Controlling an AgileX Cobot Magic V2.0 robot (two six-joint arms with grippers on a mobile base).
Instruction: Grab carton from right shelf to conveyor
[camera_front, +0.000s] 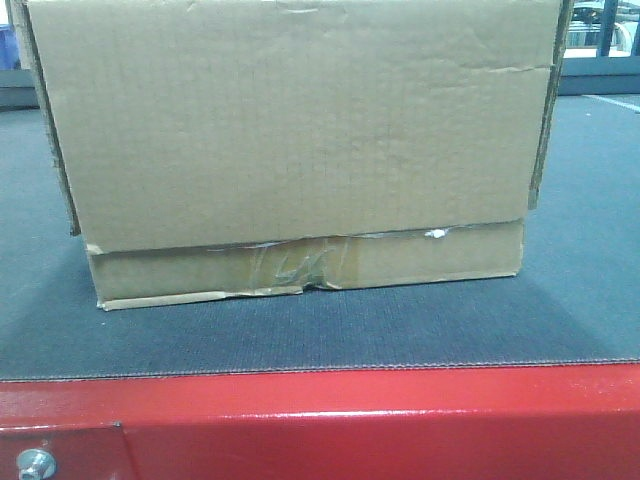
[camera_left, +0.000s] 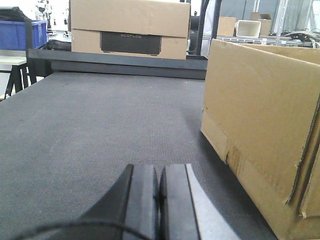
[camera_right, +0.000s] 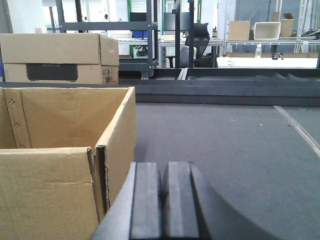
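Note:
The carton (camera_front: 290, 130), a large plain brown box with crinkled clear tape on its lower seam, stands on the dark grey conveyor belt (camera_front: 320, 335) behind the red frame edge (camera_front: 330, 420). It also shows at the right of the left wrist view (camera_left: 260, 120) and, open-topped, at the left of the right wrist view (camera_right: 60, 150). My left gripper (camera_left: 159, 195) is shut and empty, left of the carton and apart from it. My right gripper (camera_right: 161, 200) is shut and empty, just right of the carton's corner. The right shelf is out of view.
A second closed brown box (camera_left: 130, 27) with a dark label stands beyond the belt's far end; it also shows in the right wrist view (camera_right: 60, 57). A blue bin (camera_left: 20, 32) is far left. Racks, tables and a chair (camera_right: 197, 42) stand behind. A silver bolt (camera_front: 35, 463) sits in the red frame.

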